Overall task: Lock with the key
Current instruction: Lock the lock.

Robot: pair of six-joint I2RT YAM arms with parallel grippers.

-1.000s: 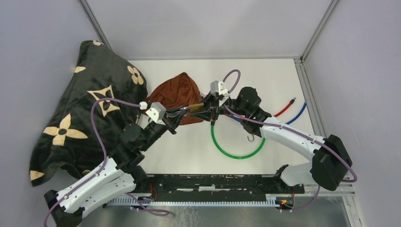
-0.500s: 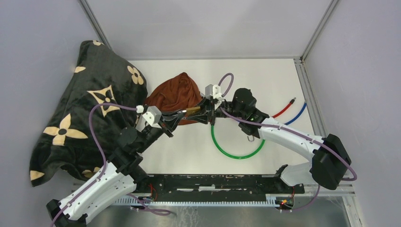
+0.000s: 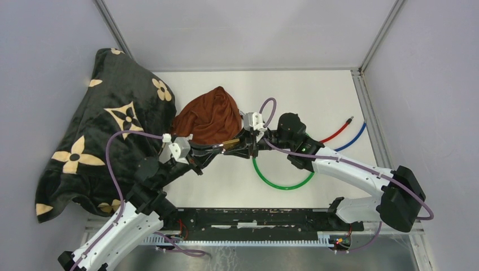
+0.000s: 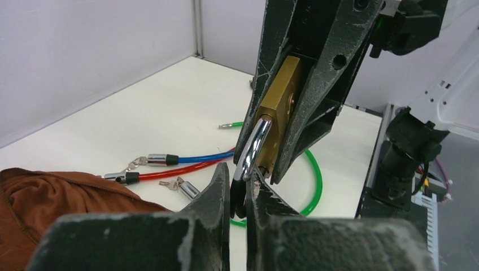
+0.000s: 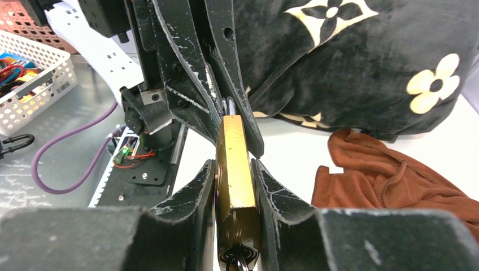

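Two arms: both reach over the middle of the white table (image 3: 316,90) and meet tip to tip just in front of the brown cloth (image 3: 209,118). The left one rises from the near-left corner and the right one bends in from the right.
Left gripper (image 4: 240,182): points toward the right arm, with its fingers pressed together on the silver shackle (image 4: 255,144).
Right gripper (image 5: 233,164): faces the left one and is clamped on the flat sides of the brass padlock (image 5: 231,138).
Padlock place: it is held above the table between the two grippers, with the shackle end toward the left arm.
Hard to make out: from above, the padlock is only a brass sliver between black fingers. Something small and dark sits at its far end, cut off by the lower edge of the right wrist view. I cannot tell whether the shackle is seated in the body.
Blanket (image 3: 107,124): black with cream flowers, heaped along the left side behind the left arm.
Green cable (image 3: 282,188): a loop lying on the table under the right gripper.
Red cable (image 3: 337,131) and blue cable (image 3: 351,141): they lie side by side, passing beneath the right arm.
Small keys (image 4: 171,183): they lie on the table just beside the red cable's metal end.
White basket (image 5: 31,84): off the table, beyond the arm bases.
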